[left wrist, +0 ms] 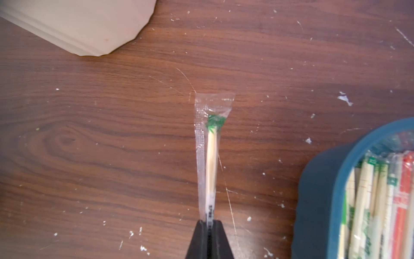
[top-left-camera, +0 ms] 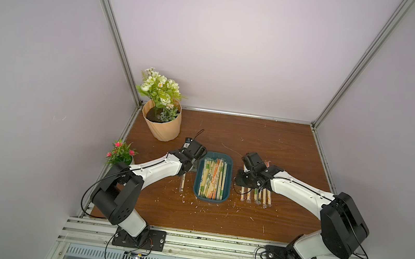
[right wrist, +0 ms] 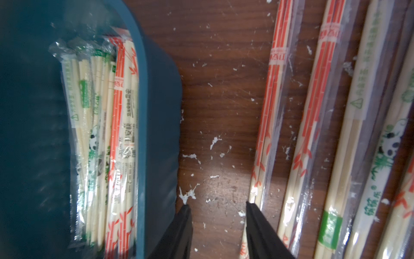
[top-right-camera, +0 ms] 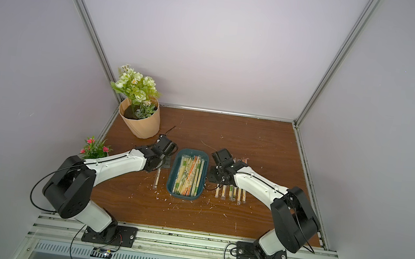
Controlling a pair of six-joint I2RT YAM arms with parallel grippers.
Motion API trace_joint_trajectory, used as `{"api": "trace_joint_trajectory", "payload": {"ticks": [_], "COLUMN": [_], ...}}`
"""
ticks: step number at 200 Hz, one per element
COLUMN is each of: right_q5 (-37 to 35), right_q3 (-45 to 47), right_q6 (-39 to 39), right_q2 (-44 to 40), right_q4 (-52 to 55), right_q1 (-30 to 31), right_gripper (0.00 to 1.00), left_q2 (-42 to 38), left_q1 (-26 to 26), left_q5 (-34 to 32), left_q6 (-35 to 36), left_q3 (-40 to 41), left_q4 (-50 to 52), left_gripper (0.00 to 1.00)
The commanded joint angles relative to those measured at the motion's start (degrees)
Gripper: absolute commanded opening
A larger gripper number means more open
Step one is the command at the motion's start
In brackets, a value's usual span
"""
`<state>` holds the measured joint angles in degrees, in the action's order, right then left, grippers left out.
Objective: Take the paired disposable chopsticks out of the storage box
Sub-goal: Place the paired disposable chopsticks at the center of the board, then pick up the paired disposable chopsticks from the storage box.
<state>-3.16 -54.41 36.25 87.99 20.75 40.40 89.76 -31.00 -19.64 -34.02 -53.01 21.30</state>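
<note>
Your left gripper [left wrist: 207, 222] is clamped tight on one sleeved pair [left wrist: 210, 157], which runs out past the fingertips over the bare table [left wrist: 89, 134]. It lies beside the storage box [left wrist: 318, 190], with the peach flower pot [left wrist: 78, 24] off beyond its tip. Your right gripper [right wrist: 217, 205] holds nothing, its jaws partly apart over the wood between the box wall and a row of pairs [right wrist: 275, 89] on the table, while most paired disposable chopsticks [top-left-camera: 213, 177] lie packed in the box.

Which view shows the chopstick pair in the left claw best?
Left wrist view: the chopstick pair fills mid-frame, green-printed sleeve end sharp, pinched in the shut left claw. In both top views the left arm covers most of it; only one end pokes out beside the storage box. Right wrist view misses it.
</note>
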Motion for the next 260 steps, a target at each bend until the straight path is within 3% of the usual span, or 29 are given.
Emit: {"api": "trace_joint_trajectory", "payload": {"ticks": [1,27,43,79,124,189,223,260], "right_q5": [-1.14,-1.46,-1.50,-1.50,-1.05,-0.37,-0.36,0.24], "right_q3": [-0.97,-0.83,-0.74,-0.46,0.00,1.05,1.78,3.24], "right_q6": [-0.48,-0.56,-0.57,-0.57,-0.33,-0.57,-0.66,-0.21], "right_q2": [-2.62,-3.22,-3.56,-4.39,-5.14,-6.04,-6.84,-7.45], "right_q4": [0.89,0.96,1.09,1.04,0.60,-0.40,-0.54,-1.23], "right_q1": [-0.10,-0.07,-0.10,-0.18,-0.24,-1.01,-1.23,-1.46], "right_gripper": [0.45,0.46,0.46,0.46,0.47,0.47,0.47,0.47], "left_q2": [1.03,0.93,0.17,-1.99,-3.42,1.40,4.99,7.82], "left_q1": [0.36,0.33,0.40,0.36,-0.51,-9.27,-11.11,-11.62], "left_q5": [0.46,0.65,0.73,1.93,8.38,11.31,12.61,11.64], "left_q6": [0.93,0.97,1.00,1.14,2.08,-0.05,-0.96,-1.10], "left_q3": [0.26,-0.17,-0.59,-1.78,-4.24,-9.39,-10.86,-11.07], "left_q4": [-2.23,-1.90,-1.32,0.00,0.27,-1.54,-2.32,-2.05], "left_gripper": [0.15,0.37,0.44,0.47,0.48,0.48,0.34,0.28]}}
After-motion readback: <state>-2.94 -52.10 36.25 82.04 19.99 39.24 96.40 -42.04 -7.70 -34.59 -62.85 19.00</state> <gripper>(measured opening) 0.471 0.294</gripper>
